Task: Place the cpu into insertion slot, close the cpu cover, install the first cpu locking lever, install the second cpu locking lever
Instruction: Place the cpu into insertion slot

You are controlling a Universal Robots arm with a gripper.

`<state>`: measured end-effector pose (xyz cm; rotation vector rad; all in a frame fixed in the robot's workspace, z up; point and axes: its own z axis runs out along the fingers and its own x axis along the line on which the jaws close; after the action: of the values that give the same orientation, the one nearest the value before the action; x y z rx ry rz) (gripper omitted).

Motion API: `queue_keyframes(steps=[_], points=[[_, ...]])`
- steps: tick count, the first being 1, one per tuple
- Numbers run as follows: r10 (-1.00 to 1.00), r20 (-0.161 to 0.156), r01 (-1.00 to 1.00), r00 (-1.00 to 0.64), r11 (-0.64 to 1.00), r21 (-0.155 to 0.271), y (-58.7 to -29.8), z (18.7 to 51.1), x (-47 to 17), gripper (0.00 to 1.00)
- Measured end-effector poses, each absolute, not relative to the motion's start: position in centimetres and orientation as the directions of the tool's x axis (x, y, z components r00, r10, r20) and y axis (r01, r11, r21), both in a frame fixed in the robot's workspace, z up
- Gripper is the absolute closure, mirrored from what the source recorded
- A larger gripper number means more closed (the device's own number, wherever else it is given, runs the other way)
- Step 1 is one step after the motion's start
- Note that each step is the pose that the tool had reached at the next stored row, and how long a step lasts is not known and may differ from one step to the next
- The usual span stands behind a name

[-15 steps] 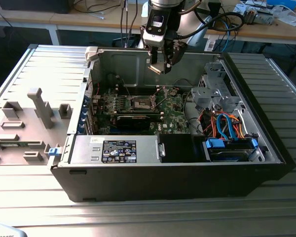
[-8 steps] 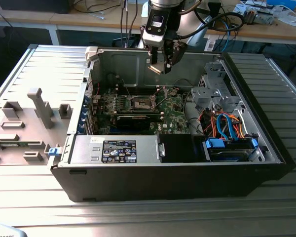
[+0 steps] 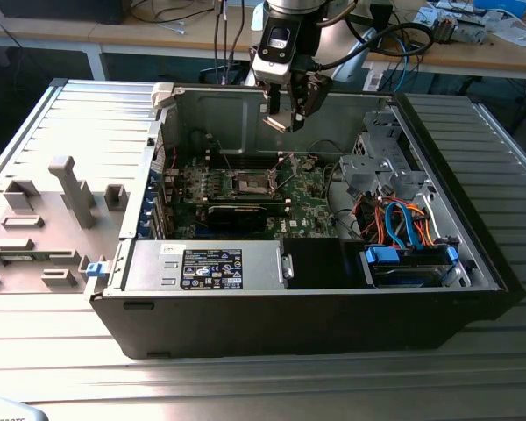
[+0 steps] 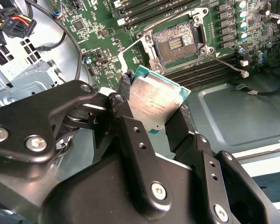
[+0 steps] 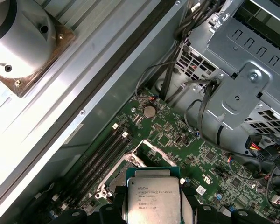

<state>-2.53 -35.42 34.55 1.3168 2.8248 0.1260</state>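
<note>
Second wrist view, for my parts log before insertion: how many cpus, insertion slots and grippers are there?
cpu: 1
insertion slot: 1
gripper: 1
Total: 3

We note cpu (image 4: 155,103): brushed silvery metal lid, dull sheen, teal-green board edge. Gripper (image 4: 153,109): black fingers (image 4: 133,140), matt, smooth, bright steel screws. Insertion slot (image 4: 175,43): dark centre, shiny silver metal rim. Motherboard (image 4: 95,28): green lacquered laminate, slight gloss. We read case wall (image 3: 228,110) as bare grey sheet metal, satin; drive cage (image 5: 252,56) likewise, stamped. Table (image 3: 272,386): ribbed aluminium, matt. Cables (image 3: 401,219): smooth blue and orange plastic sheath.
</note>
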Motion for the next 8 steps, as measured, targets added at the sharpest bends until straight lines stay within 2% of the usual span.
queue_keyframes(steps=[8], points=[[0.766,0.014,0.764,-0.643,0.640,0.083,-35.42,34.54,-2.53,0.45]])
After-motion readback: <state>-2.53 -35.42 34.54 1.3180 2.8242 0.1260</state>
